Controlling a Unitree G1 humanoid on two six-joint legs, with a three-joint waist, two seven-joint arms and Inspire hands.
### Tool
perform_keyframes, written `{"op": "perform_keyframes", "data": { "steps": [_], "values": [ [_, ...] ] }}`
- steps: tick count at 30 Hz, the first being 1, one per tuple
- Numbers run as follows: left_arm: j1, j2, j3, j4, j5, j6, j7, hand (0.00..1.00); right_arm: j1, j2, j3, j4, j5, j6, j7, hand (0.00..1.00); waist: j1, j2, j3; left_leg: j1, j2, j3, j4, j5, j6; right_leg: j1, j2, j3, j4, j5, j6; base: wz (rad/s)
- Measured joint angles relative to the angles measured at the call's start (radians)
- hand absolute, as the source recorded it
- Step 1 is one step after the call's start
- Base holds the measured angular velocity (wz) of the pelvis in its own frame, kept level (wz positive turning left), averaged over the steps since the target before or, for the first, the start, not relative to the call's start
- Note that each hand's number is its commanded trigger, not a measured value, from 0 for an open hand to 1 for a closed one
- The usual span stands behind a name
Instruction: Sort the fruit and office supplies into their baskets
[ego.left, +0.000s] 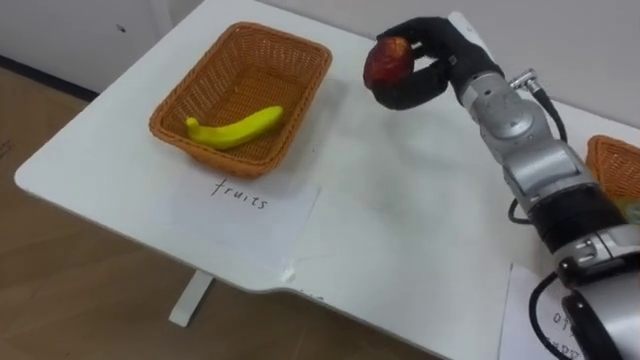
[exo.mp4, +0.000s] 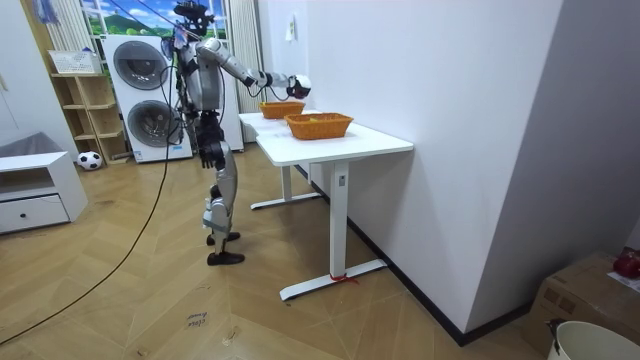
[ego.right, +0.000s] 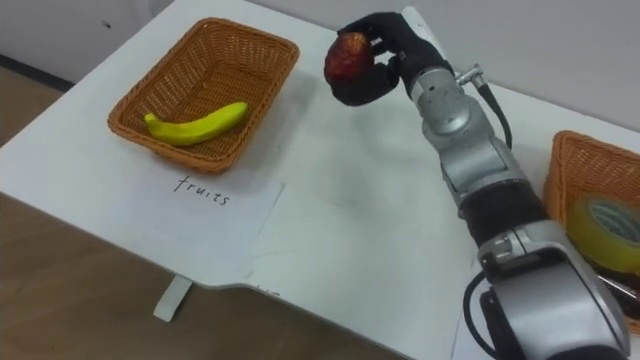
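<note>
Clutching a red apple (ego.left: 388, 60), the right hand (ego.left: 432, 72) is curled round it from the right and hangs above the white table (ego.left: 400, 200), close to its far edge and clear of the surface. Toward the table's far left corner sits a woven fruit basket (ego.left: 310, 95) holding a banana (ego.left: 237, 127) that lies along its near side. The apple is beside this basket and not over it, with the basket's right wall between fruit and banana. A handwritten paper sheet (ego.left: 245, 205) lies flat on the table, just in front of the basket toward the near edge. At the table's right edge stands a second woven basket (ego.right: 560, 170) containing what looks like a roll of yellowish tape (ego.right: 605, 222). Another paper sheet (ego.left: 525, 300) lies by the near right corner, partly behind the forearm. In the room view the robot stands upright at the table's end, with two stacked washing machines (exo.mp4: 145, 90) behind it. Its left hand (exo.mp4: 208, 152) hangs by the hip, and I cannot tell how its fingers are set.
</note>
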Motion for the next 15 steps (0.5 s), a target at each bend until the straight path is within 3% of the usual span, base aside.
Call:
{"op": "perform_keyframes", "data": {
  "steps": [15],
  "values": [
    [0.031, 0.000, 0.024, 0.017, 0.001, 0.037, 0.000, 0.00, -0.013, 0.004, 0.001, -0.030, -0.012, 0.003, -0.008, 1.00, 0.047, 0.000, 0.0002, 0.001, -0.010, -0.034, -0.004, 0.000, 0.000, 0.015, 0.000, -0.044, -0.003, 0.000, 0.001, 0.07]
  ]
}}
